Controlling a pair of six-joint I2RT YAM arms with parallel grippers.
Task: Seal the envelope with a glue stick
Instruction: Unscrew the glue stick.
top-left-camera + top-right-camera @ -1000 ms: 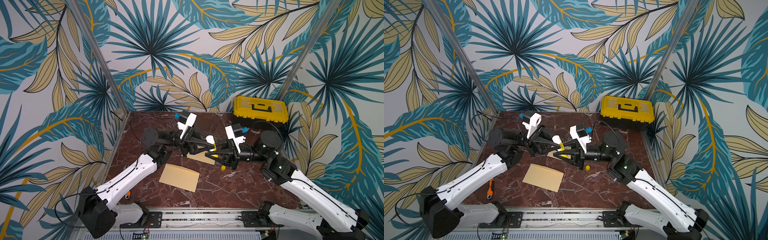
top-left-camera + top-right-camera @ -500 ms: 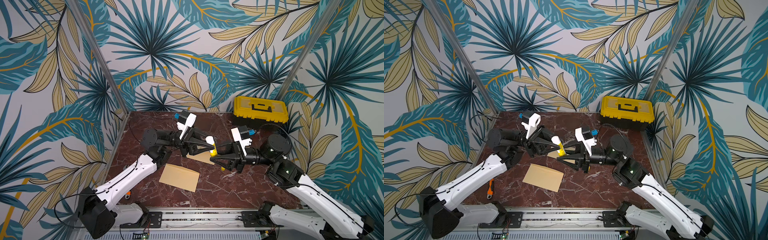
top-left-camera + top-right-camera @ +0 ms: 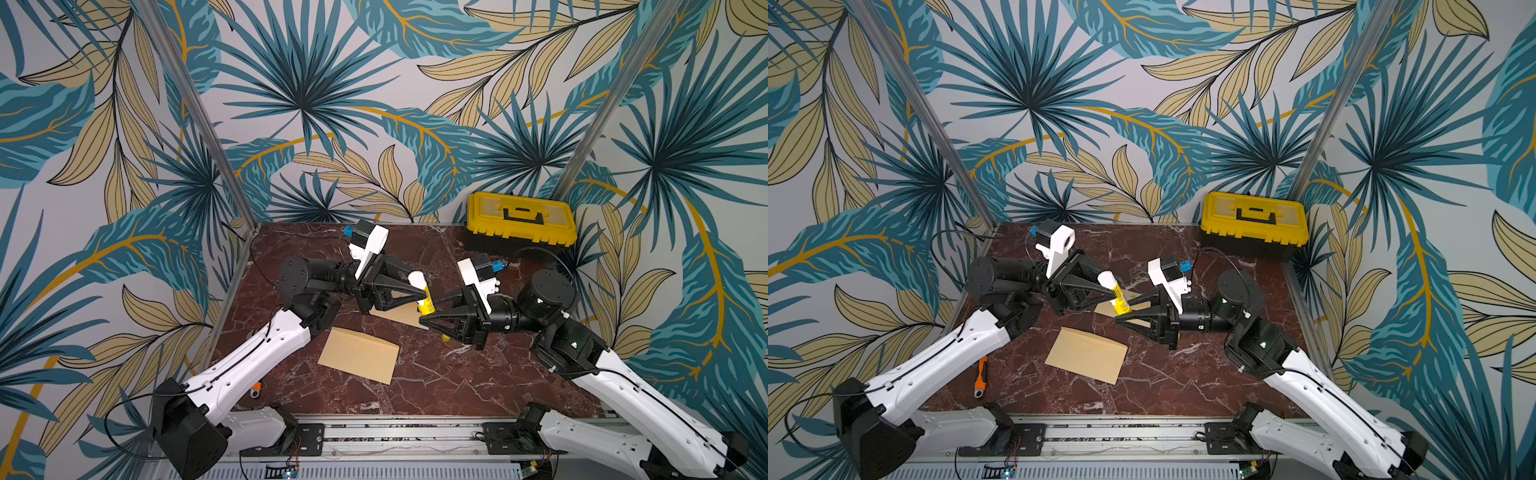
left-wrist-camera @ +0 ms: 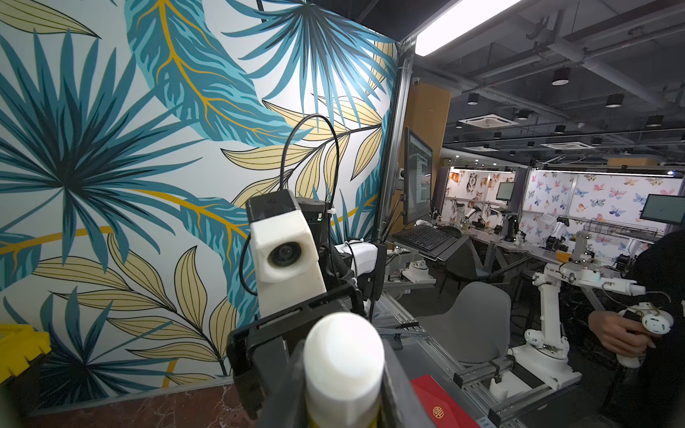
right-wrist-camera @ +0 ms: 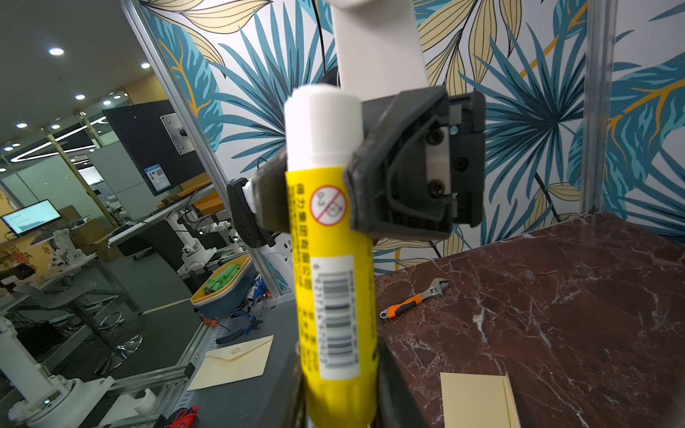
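Above marble tabletop (image 3: 436, 382) between leaf-print walls (image 3: 299, 104), left claw (image 3: 424, 295) and right claw (image 3: 428, 316) clamped on glue stick (image 3: 426, 307)

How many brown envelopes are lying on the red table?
2. The front envelope lies flat near the front of the table. The back envelope lies farther back, partly hidden under the glue stick. More could be hidden.

The glue stick (image 5: 333, 259) is glossy plastic, the envelope (image 3: 359, 353) matt paper, the table (image 3: 457, 386) polished marble-look.
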